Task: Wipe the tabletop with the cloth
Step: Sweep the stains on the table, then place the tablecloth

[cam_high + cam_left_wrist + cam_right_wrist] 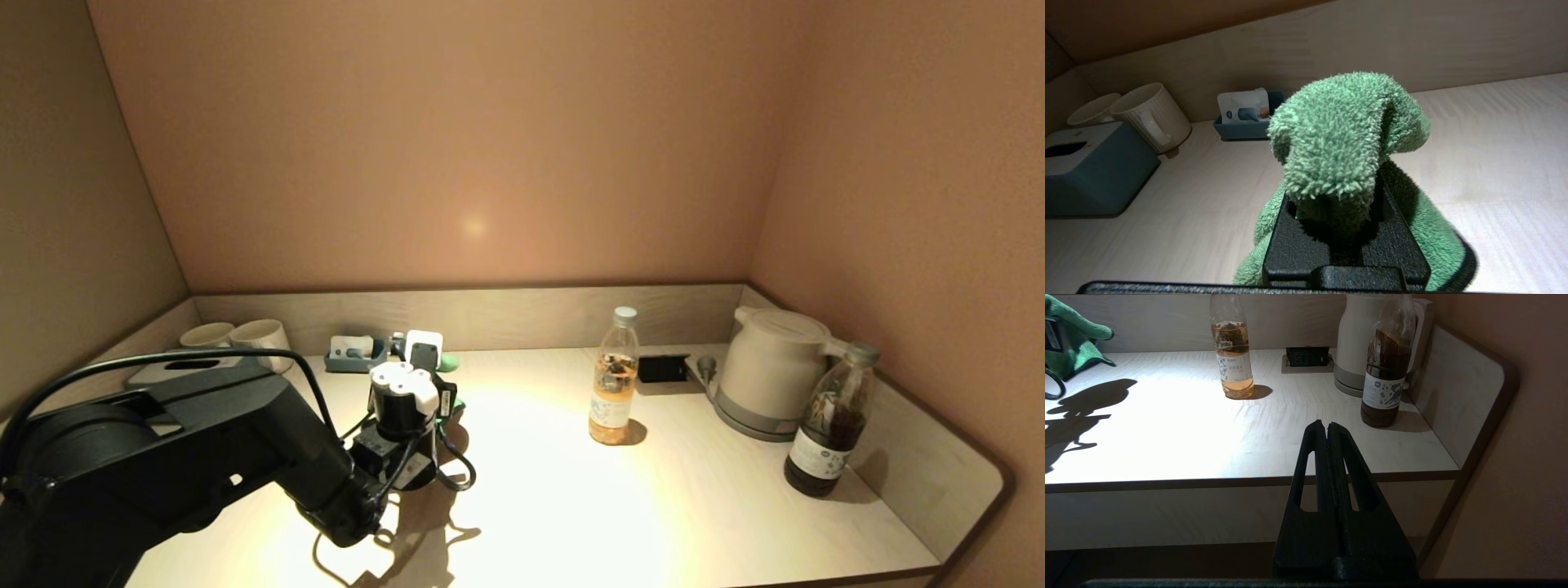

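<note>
A green fluffy cloth (1339,130) is bunched up between the fingers of my left gripper (1335,204), which is shut on it. Its lower folds hang above the pale wooden tabletop (539,490). In the head view the left gripper (424,363) is at the back left of the table, and only small bits of the cloth (449,361) show past the wrist. The cloth also shows in the right wrist view (1073,330). My right gripper (1327,426) is shut and empty, parked in front of the table's front edge towards the right, out of the head view.
A bottle of amber drink (614,380) stands mid-table. A dark bottle (829,425), a white kettle (767,367) and a black socket (663,367) are at the right. Two cups (261,335), a tissue box (184,367) and a small blue tray (355,353) are at the back left. Walls enclose three sides.
</note>
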You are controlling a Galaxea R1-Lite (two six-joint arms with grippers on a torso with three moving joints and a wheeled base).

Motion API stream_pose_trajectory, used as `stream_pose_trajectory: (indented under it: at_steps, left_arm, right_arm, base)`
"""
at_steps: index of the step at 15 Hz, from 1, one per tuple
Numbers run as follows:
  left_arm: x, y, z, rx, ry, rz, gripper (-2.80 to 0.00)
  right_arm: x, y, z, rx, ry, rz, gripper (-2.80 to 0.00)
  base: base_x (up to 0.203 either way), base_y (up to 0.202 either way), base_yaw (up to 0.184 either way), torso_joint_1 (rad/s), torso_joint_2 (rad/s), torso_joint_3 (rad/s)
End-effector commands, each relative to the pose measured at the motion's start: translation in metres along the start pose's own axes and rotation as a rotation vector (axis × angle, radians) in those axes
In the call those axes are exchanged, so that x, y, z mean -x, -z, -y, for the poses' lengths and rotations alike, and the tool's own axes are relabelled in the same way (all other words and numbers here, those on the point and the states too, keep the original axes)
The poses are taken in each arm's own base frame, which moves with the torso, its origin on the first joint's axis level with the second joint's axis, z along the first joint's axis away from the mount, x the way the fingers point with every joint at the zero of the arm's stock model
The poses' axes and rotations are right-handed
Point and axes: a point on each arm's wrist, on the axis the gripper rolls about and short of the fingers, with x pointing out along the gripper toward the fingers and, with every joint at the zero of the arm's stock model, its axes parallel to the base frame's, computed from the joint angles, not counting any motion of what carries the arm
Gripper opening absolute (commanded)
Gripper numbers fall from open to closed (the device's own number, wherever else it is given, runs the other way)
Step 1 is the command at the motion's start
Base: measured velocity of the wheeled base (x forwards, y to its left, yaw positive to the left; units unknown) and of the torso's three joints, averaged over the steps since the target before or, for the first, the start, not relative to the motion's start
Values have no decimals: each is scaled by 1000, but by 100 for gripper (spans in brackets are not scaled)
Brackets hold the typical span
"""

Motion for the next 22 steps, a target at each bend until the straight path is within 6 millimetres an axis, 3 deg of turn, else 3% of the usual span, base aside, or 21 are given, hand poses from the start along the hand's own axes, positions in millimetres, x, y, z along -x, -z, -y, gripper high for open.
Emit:
stream_pose_trajectory:
  at_steps: [1,5,8,12,15,22]
  left_arm:
    - [15,-64,-26,90,-25,93,-280]
    - [56,-148,-84,187,-81,179,-280]
    - [92,-187,-139,206,-177,166,-280]
    - [98,-182,-236,120,-448,30,-280]
    - [109,-173,-296,108,-535,-44,-280]
    - [126,-134,-389,277,-298,-198,-280]
  right_arm:
    - [0,0,0,0,-1,-1,-280]
    - [0,0,0,0,1,-1,-280]
    - [0,0,0,0,-1,-1,-280]
    - [0,0,0,0,-1,-1,-280]
    - [0,0,0,0,-1,-1,-280]
    - [0,0,0,0,-1,-1,-280]
  base:
    - [0,0,0,0,0,0]
    - [0,0,0,0,0,0]
    - [0,0,0,0,0,0]
    - [0,0,0,0,0,0]
    - [0,0,0,0,0,0]
    - [0,0,0,0,0,0]
